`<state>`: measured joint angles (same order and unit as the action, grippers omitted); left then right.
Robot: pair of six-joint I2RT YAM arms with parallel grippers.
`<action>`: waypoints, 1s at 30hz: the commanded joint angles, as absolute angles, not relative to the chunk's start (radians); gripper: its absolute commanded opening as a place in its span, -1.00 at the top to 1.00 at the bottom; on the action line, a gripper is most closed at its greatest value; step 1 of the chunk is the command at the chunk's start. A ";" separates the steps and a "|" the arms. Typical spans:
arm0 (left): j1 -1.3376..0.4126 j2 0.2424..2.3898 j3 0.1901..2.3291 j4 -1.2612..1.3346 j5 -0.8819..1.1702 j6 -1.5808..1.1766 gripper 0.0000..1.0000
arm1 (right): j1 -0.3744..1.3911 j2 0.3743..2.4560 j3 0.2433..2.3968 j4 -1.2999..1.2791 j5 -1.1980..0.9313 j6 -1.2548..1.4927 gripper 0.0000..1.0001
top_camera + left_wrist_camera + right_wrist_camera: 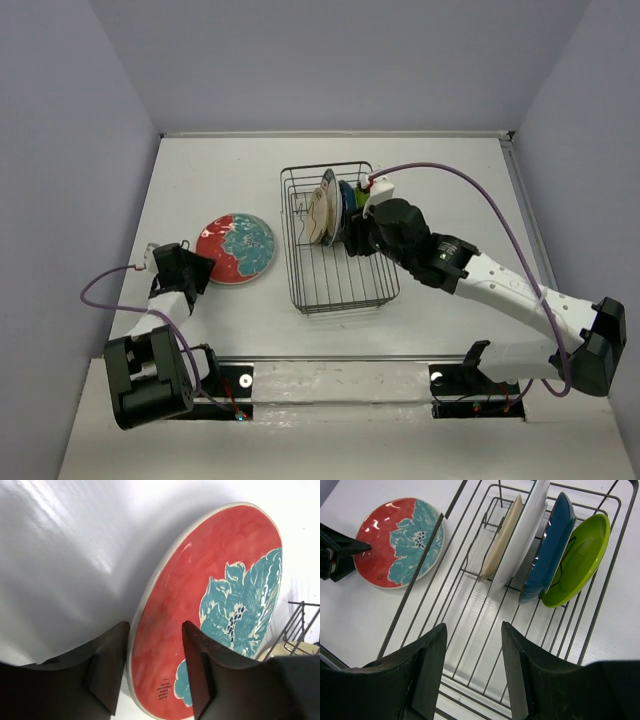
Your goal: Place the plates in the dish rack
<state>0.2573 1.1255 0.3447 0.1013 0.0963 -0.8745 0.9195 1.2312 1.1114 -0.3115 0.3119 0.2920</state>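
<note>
The red plate with the teal floral centre point(235, 247) lies flat on the table, left of the dish rack point(338, 308). My left gripper point(190, 268) is open at the plate's near-left rim. In the left wrist view point(155, 630) one finger is outside the rim and the other over the red plate point(215, 590). In the rack the cream plate point(502, 535), white plate point(525, 530), dark blue plate point(550, 545) and lime green plate point(580, 555) stand on edge at the far end. My right gripper point(472, 630) is open and empty above the rack's near half point(415, 585).
The table is walled at the back and sides. My right arm point(480, 275) stretches from the near right across to the rack. A purple cable point(470, 180) loops above the rack's right side. The left gripper also shows in the right wrist view point(337, 552).
</note>
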 commanded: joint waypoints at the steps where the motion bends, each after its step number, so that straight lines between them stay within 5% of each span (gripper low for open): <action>1: 0.258 1.170 0.221 0.268 0.172 -0.960 0.12 | 0.923 1.226 1.094 -0.241 0.291 0.311 -0.06; 4: 0.267 1.152 0.135 0.460 0.207 -1.002 0.68 | 0.923 1.221 1.085 -0.239 0.287 0.316 -0.06; 6: 0.267 1.118 0.104 0.563 0.203 -1.017 0.88 | 0.923 1.213 1.078 -0.239 0.279 0.322 -0.05; 18: 0.271 0.810 0.029 0.756 0.215 -1.058 0.89 | 0.923 1.216 1.126 -0.250 0.166 0.359 -0.08; 30: 0.273 0.712 0.104 0.854 0.278 -1.157 0.89 | 0.923 1.266 1.258 -0.244 0.066 0.336 -0.79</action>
